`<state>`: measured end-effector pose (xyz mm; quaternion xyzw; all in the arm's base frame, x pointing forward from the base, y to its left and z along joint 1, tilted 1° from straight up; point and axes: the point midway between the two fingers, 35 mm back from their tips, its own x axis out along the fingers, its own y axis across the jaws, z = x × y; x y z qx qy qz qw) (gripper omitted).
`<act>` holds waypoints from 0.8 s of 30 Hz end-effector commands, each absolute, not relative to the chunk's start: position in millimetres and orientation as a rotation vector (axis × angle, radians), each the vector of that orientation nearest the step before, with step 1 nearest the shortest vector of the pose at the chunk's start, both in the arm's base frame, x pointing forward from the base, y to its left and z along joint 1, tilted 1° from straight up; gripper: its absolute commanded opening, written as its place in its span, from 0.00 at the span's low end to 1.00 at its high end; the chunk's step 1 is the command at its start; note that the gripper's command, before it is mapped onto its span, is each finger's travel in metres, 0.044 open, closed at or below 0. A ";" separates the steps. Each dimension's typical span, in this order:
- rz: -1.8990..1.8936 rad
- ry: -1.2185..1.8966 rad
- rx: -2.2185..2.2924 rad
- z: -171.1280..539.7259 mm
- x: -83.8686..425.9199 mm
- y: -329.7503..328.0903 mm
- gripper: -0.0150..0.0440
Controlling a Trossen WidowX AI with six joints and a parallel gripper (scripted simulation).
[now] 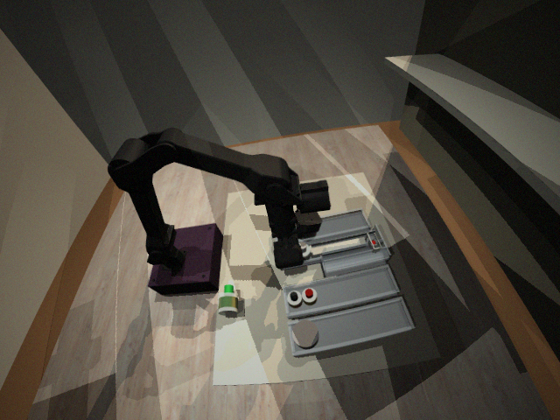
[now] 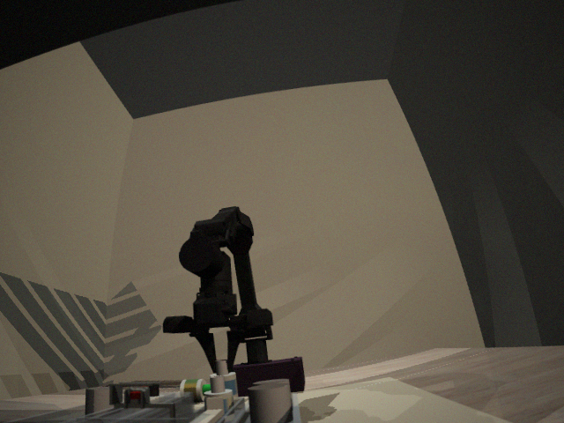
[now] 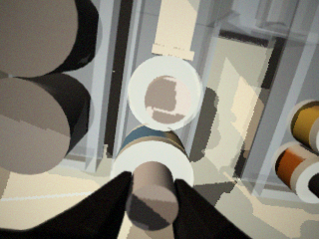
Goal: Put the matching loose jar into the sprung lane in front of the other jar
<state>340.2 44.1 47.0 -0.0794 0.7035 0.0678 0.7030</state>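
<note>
My gripper (image 1: 288, 262) (image 2: 221, 365) (image 3: 152, 182) is shut on the grey-brown cap of a jar (image 2: 232, 384) (image 3: 120, 168) with a white shoulder and a blue label. This jar looks upright at the front mouth of the sprung lane (image 1: 311, 261) (image 3: 131, 35). The lane jar (image 1: 306, 249) (image 2: 218, 384) (image 3: 165, 93), white-shouldered with a similar cap, stands just behind it, at the cream pusher plate (image 3: 171, 53). The two jars look very close; contact is unclear. The held jar's base and its height over the lane floor are hidden.
Grey cans (image 3: 37, 37) stand in the tray on one side. Black-capped (image 1: 294, 297) and red-capped (image 1: 309, 295) jars stand in the other neighbouring tray. A large grey can (image 1: 304, 333) stands in the outer tray. A green-capped jar (image 1: 227, 304) (image 2: 193, 389) lies near the purple base (image 1: 199, 260).
</note>
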 end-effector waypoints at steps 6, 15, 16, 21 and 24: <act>0.148 1.533 -0.169 51.0 350.3 46.0 0.25; 0.148 1.533 -0.169 51.1 351.5 46.3 0.25; 0.148 1.533 -0.169 51.1 351.6 46.3 0.25; 0.148 1.533 -0.169 50.1 351.7 46.3 0.25; 0.148 1.533 -0.169 48.9 351.8 46.3 0.25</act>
